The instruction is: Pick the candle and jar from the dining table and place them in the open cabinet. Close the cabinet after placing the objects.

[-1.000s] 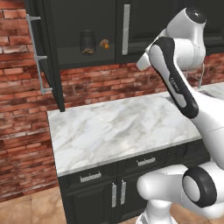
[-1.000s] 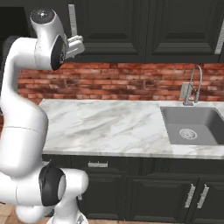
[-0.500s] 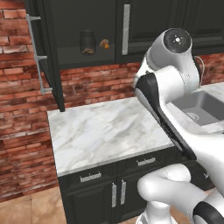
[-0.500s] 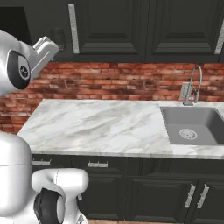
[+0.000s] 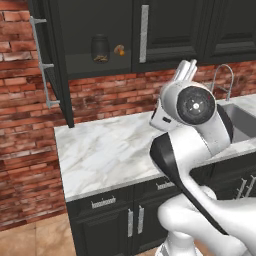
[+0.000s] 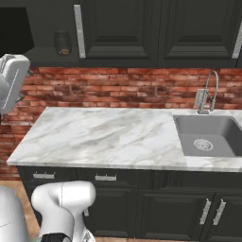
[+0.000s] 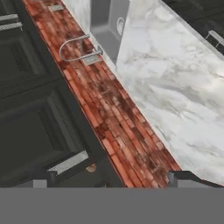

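The black cabinet [image 5: 90,30] stands open, its door [image 5: 52,75] swung out to the left. On its dark shelf the dark jar [image 5: 100,48] stands upright with the tiny tan candle [image 5: 119,49] just to its right. The jar [image 6: 62,42] also shows at the upper left of the right base view. My gripper [image 5: 186,70] points up above the folded arm, well right of and below the shelf, apart from both. In the hand view its tips [image 7: 113,178] stand wide apart, open and empty, facing the brick wall. The dining table is out of view.
A marble counter [image 5: 110,150] over black drawers runs below the cabinet, with a sink [image 6: 208,134] and faucet [image 6: 210,90] at its right. A brick wall [image 6: 118,87] backs it. Closed black upper doors [image 6: 123,28] continue to the right.
The arm has folded back toward the base and the hand has swung away from the cabinet. Jar and candle stay on the shelf. The jaws remain open.
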Controlling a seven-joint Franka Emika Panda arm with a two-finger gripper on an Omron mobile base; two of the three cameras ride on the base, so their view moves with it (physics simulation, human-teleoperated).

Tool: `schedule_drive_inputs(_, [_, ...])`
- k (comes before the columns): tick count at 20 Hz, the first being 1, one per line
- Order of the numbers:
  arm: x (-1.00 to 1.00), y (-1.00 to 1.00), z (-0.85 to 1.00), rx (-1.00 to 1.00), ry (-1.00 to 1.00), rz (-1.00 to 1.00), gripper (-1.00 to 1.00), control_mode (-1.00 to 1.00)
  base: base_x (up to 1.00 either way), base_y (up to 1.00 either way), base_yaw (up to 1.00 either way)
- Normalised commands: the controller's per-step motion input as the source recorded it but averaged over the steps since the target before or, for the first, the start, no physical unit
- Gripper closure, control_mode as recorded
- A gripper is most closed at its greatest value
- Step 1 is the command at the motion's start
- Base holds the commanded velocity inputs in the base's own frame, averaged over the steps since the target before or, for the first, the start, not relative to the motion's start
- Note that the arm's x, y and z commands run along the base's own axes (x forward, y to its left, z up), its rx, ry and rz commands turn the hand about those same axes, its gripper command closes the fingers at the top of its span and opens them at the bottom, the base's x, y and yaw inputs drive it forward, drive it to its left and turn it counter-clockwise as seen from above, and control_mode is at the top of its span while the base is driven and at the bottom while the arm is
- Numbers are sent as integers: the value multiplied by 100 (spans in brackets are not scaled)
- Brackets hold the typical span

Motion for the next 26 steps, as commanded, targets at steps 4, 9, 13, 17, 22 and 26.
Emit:
schedule_drive_inputs(4, [-79, 29, 0, -24, -15, 11, -100, -100, 0, 0, 0])
schedule_drive_inputs(9, [-77, 38, 0, -22, -17, 7, -100, -100, 0, 0, 0])
schedule_drive_inputs(13, [-63, 40, 0, -20, -16, 3, -100, -100, 0, 0, 0])
schedule_drive_inputs(17, [-44, 42, 7, -20, -14, 1, -100, -100, 0, 0, 0])
schedule_drive_inputs(22, [-29, 39, 24, -18, -11, 0, -100, -100, 0, 0, 0])
schedule_drive_inputs(26, [-19, 35, 23, -13, -8, 0, -100, -100, 0, 0, 0])
